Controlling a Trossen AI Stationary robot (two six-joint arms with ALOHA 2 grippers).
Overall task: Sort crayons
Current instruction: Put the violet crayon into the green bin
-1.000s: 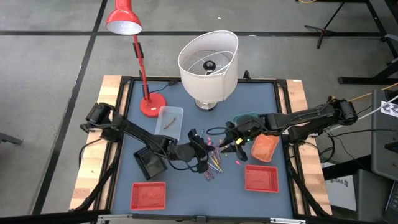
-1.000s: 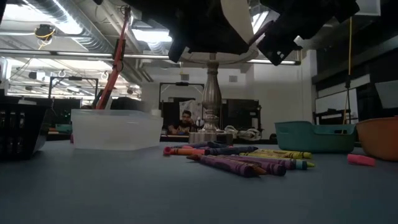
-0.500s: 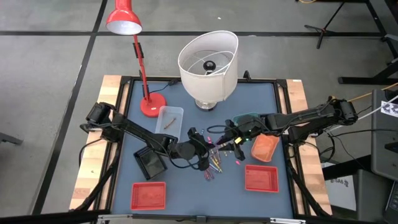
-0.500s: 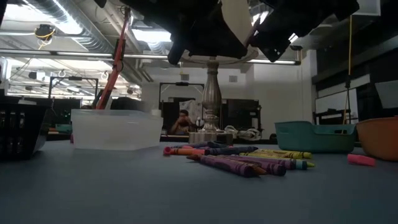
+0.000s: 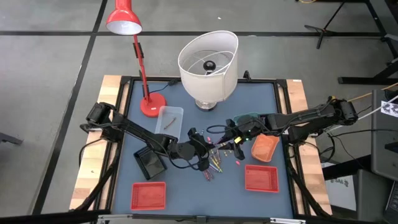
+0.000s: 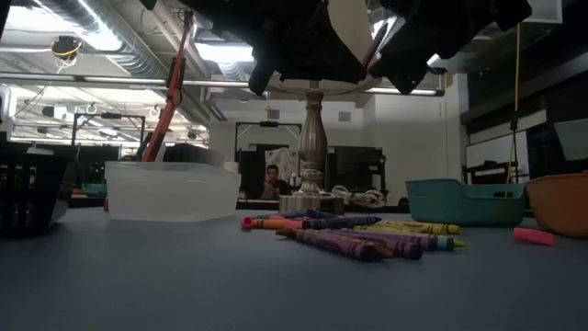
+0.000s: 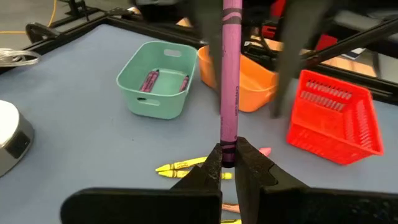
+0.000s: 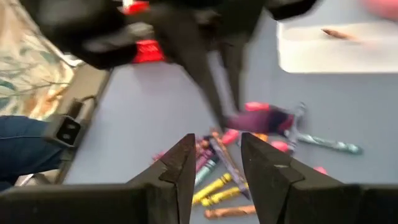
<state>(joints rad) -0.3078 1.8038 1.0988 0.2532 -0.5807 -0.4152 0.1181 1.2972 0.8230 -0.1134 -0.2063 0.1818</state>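
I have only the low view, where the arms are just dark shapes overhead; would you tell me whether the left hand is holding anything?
Observer: Yes, the left hand is shut on a purple crayon, gripped by one end.
Operator: Thank you. And the right hand?
Observer: The right hand is open and empty, facing the purple crayon in the left hand.
Operator: Is there anything inside the teal bin?
Observer: The teal bin holds three purplish crayons.
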